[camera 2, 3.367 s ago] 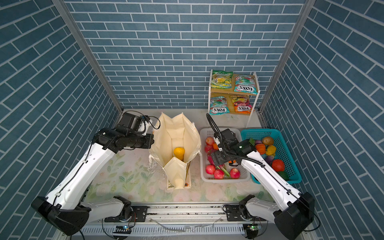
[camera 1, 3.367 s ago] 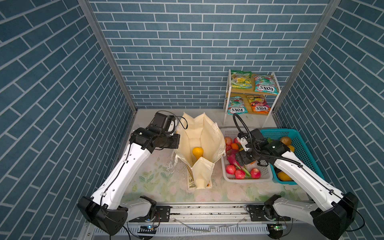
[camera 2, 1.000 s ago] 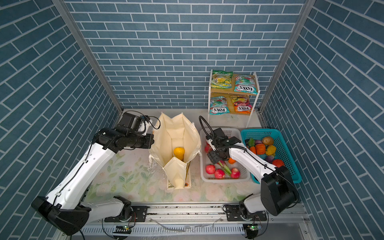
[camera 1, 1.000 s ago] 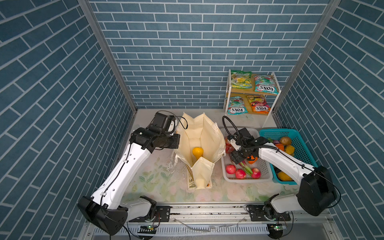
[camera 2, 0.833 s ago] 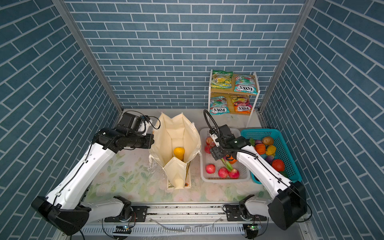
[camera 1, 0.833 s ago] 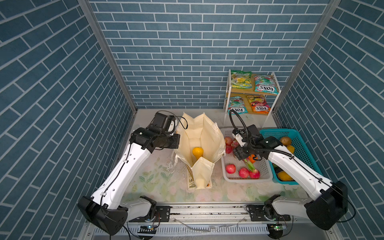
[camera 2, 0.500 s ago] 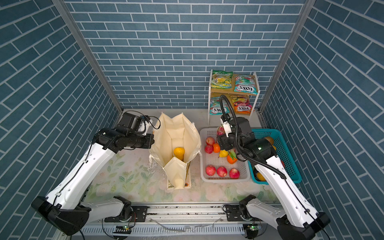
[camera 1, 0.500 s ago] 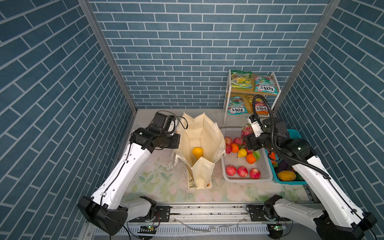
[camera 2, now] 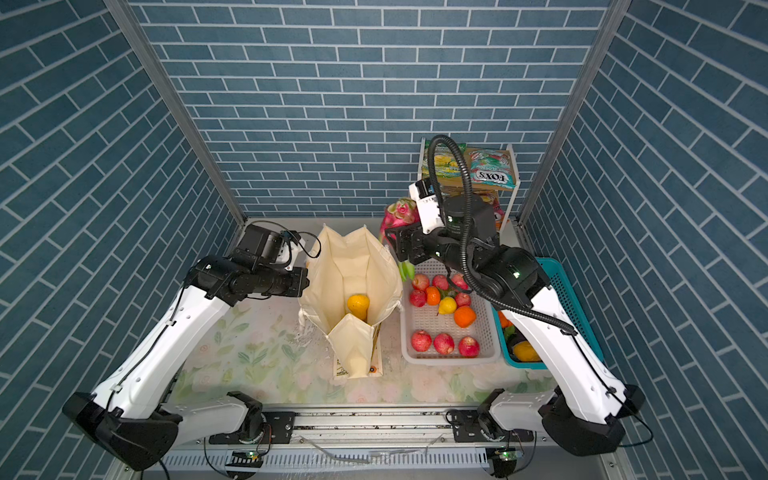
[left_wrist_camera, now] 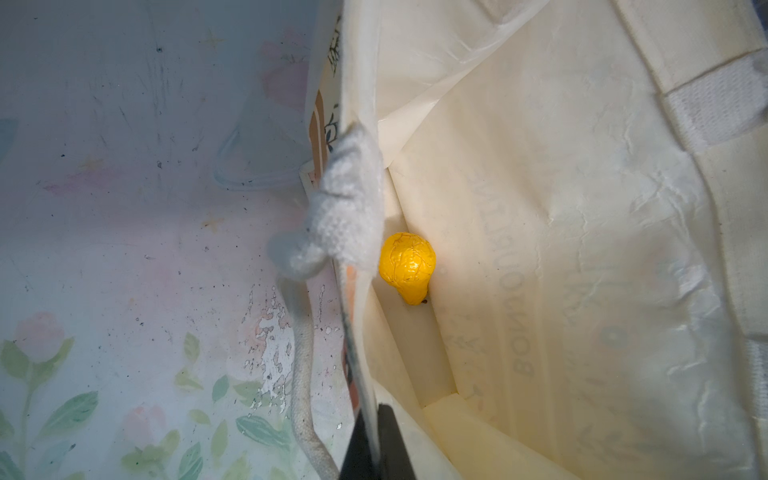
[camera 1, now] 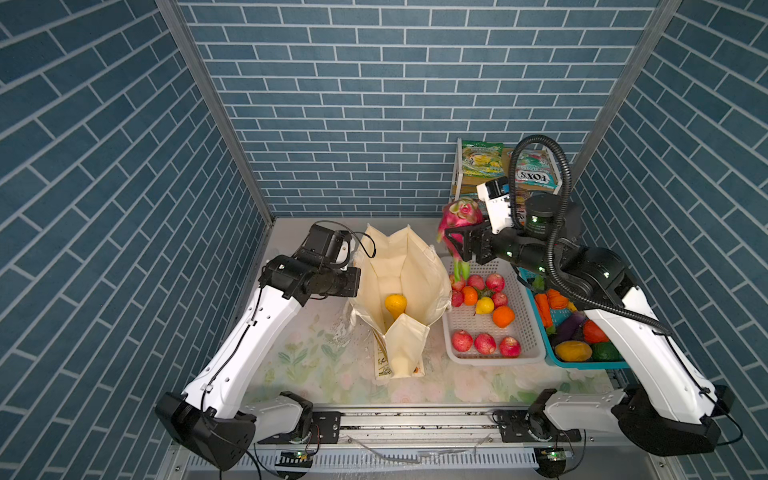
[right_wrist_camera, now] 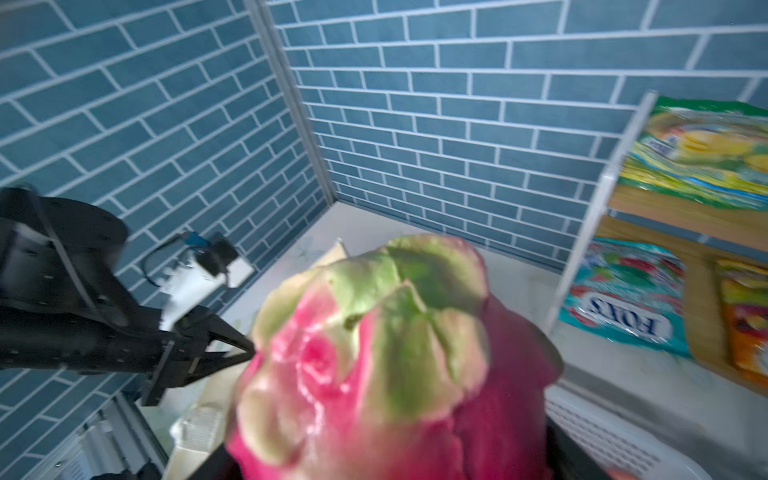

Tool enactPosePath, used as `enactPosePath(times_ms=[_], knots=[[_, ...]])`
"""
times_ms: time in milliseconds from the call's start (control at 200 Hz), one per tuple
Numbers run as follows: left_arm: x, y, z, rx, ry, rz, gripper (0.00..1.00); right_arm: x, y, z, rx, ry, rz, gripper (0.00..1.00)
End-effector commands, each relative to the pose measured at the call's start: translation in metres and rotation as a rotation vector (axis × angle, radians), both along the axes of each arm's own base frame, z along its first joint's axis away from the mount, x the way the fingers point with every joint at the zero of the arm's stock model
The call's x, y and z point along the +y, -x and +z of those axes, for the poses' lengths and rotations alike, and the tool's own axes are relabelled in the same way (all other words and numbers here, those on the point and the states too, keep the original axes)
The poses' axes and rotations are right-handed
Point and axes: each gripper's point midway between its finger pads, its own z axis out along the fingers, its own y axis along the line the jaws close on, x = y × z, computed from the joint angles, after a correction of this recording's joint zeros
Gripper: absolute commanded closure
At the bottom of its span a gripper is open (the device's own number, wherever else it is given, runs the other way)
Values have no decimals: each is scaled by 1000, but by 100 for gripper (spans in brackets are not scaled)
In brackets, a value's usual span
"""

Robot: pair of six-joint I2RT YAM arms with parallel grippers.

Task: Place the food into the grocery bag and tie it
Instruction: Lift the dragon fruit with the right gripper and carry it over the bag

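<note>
The cream grocery bag (camera 1: pixel 415 266) (camera 2: pixel 357 262) stands open at mid-table with a yellow fruit (camera 1: pixel 395 304) (left_wrist_camera: pixel 407 266) on its bottom. My left gripper (camera 1: pixel 355 276) (camera 2: pixel 305 279) (left_wrist_camera: pixel 374 440) is shut on the bag's left rim, with a strap handle (left_wrist_camera: pixel 303 365) hanging beside it. My right gripper (camera 1: pixel 457 237) (camera 2: pixel 395 239) is shut on a pink dragon fruit (camera 1: pixel 461 214) (camera 2: pixel 401 211) (right_wrist_camera: pixel 374 353), held high just right of the bag's back right corner, above the white basket's far end. Its fingers are plainly seen in front of the fruit.
A white basket (camera 1: pixel 490 358) right of the bag holds red apples, oranges and a yellow fruit. A teal basket (camera 1: pixel 590 365) with more produce lies partly under the right arm. A shelf with FOX'S packets (camera 1: pixel 536 176) (right_wrist_camera: pixel 627 307) stands at the back right.
My right gripper has risen out of the white basket with the dragon fruit and moved back to beside the bag's top. The left arm and the bag have not moved.
</note>
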Motion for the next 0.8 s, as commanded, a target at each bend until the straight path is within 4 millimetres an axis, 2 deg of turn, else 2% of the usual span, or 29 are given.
enactPosePath(times_ms=[0, 140, 345, 550, 795], knots=[[-2, 1, 3, -8, 15, -2, 100, 34, -2, 18, -3, -119, 59, 47], [-4, 0, 3, -10, 29, 1, 100, 71, -7, -6, 50, -105, 105, 48], [-6, 0, 6, -9, 35, -3, 100, 109, -8, -49, 128, -47, 150, 48], [-5, -1, 8, -15, 30, -4, 100, 121, -8, -88, 185, 10, 148, 49], [-6, -2, 7, -17, 34, -6, 100, 121, -4, -139, 278, 72, 131, 49]])
